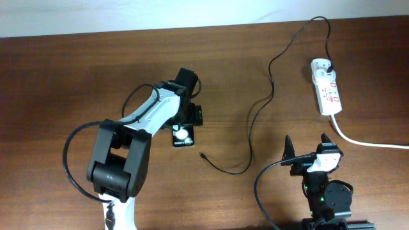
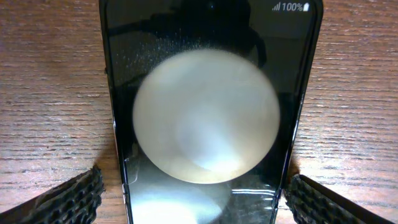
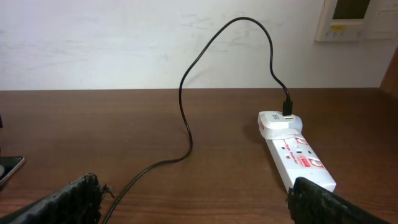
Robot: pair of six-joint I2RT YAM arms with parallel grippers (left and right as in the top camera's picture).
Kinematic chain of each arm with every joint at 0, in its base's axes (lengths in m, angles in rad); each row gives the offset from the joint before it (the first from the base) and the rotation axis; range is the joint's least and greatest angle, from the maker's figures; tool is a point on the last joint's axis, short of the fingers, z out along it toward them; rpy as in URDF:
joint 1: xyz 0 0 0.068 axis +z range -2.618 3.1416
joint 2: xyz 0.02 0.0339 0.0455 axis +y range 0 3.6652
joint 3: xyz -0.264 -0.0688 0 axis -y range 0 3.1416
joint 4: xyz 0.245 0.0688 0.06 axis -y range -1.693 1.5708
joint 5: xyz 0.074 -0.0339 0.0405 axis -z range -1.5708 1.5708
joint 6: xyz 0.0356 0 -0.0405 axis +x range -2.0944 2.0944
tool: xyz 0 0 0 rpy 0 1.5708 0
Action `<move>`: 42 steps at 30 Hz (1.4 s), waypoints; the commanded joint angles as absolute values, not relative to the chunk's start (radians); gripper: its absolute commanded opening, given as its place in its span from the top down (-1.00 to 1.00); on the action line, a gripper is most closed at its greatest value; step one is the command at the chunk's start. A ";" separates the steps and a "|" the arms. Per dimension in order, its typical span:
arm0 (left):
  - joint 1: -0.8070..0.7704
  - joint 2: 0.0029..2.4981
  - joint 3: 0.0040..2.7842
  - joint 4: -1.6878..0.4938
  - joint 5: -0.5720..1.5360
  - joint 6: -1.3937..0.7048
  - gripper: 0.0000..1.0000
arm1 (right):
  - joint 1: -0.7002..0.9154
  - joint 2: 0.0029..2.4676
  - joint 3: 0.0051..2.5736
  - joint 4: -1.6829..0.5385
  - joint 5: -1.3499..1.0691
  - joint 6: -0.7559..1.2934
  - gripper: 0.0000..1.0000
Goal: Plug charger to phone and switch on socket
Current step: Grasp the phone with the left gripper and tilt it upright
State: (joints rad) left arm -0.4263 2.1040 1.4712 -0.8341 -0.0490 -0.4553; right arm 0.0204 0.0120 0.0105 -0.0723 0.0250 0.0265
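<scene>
Overhead, I see my left pincer (image 2: 194,196) open astride the phone (image 1: 183,137) mid-counter; right pincer (image 1: 307,142) open by the near edge; charger (image 1: 250,131) runs from the socket (image 1: 326,94) at the far-right corner.

We see a dark brown wooden table (image 1: 57,70) with fine grain filling most of the overhead view. Along the top edge of that frame runs a pale strip (image 1: 128,13), which is the wall behind the table. In the right wrist view a plain white wall (image 3: 93,43) rises behind the table's far edge, with a pale panel (image 3: 352,18) mounted in the upper right corner. The light is soft and even.
</scene>
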 commanded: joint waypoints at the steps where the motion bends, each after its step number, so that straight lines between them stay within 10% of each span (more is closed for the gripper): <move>1: -0.430 2.134 1.473 -0.831 -0.041 -0.455 -0.98 | 0.026 0.005 0.006 -0.080 0.023 0.030 -0.97; 33: -0.438 2.138 1.454 -0.793 -0.049 -0.455 -0.79 | 0.026 0.005 0.006 -0.080 0.023 0.030 -0.97; 42: -0.436 2.137 1.465 -0.805 -0.048 -0.454 -0.33 | 0.026 0.005 0.006 -0.080 0.023 0.030 -0.97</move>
